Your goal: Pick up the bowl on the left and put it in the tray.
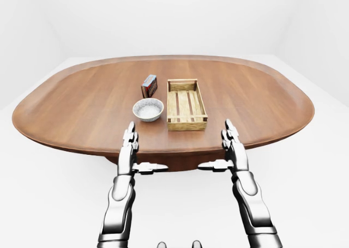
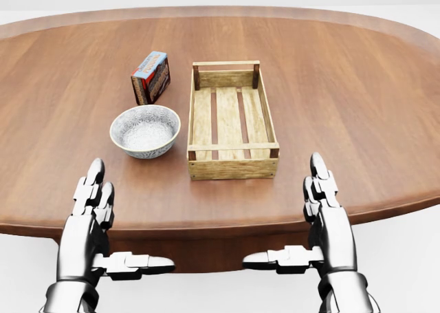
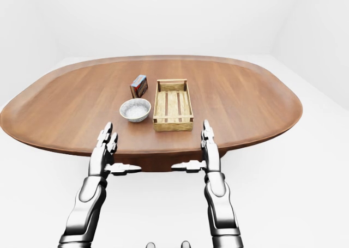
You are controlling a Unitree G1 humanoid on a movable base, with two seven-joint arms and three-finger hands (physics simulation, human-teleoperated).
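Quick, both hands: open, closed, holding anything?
Left hand: open, empty, below the bowl in the head view.
Right hand: open, empty.

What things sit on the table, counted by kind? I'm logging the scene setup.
Bowl: 1
Wooden tray: 1
Small box: 1
Total: 3 things on the table

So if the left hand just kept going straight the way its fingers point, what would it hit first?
Probably the patterned white ceramic bowl: the left hand, open, points up the view over the brown oval wooden table's near edge, slightly left of the bowl. Depth is unclear.
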